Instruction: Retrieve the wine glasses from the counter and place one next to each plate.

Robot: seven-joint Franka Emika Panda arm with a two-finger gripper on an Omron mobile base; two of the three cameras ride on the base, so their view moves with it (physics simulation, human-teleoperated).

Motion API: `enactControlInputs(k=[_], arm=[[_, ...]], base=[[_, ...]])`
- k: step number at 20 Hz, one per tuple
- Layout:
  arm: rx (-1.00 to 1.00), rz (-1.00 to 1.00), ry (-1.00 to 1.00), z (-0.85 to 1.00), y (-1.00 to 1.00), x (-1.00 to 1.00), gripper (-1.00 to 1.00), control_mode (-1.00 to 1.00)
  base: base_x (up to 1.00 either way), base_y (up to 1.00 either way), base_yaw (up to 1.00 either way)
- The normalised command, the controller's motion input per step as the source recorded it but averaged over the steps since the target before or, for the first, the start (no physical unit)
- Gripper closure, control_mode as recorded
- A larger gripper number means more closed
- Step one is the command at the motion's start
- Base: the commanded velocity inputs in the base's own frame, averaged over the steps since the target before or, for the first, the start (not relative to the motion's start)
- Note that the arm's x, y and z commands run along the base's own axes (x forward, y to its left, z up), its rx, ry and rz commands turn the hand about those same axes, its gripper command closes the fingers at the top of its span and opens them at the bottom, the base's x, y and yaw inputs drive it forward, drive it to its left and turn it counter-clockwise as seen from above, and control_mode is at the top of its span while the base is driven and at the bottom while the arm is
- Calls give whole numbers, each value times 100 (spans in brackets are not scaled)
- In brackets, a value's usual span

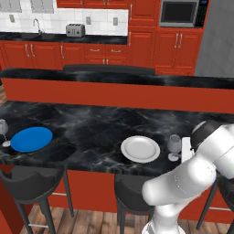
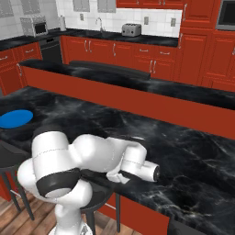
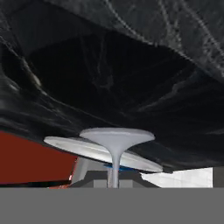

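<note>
One clear wine glass (image 1: pixel 174 145) stands upright on the black marble counter (image 1: pixel 91 123), just right of the white plate (image 1: pixel 140 149). My gripper (image 1: pixel 179 147) reaches it from the right and is shut on its stem. The hand view is rolled upside down. There the glass's round foot (image 3: pixel 117 136) and thin stem run down to the gripper (image 3: pixel 113 181), with the white plate (image 3: pixel 74 146) behind. A second wine glass (image 1: pixel 3 130) stands at the far left, beside the blue plate (image 1: pixel 32 139). The blue plate (image 2: pixel 16 118) also lies at the left of the right base view.
A raised red ledge (image 1: pixel 114 93) with a dark top runs behind the counter. Dark stools (image 1: pixel 32 183) (image 1: pixel 130 187) stand under its front edge. My white arm (image 2: pixel 92 158) covers the near counter in the right base view. A toaster (image 1: pixel 75 30) sits on the back worktop.
</note>
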Motion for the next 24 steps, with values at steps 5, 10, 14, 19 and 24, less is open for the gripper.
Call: enactControlInputs(k=[5, 10, 14, 19, 24], arm=[[0, 0, 0, -22, -14, 18, 100, -100], [0, 0, 0, -24, -12, 17, 100, -100], [0, 0, 0, -19, -19, 3, -100, -100], [2, 0, -1, 4, -38, -12, -100, -100], [10, 0, -7, 58, -34, -71, -100, -100]], base=[[0, 0, 0], [0, 0, 0], [0, 0, 0], [0, 0, 0], [0, 0, 0]])
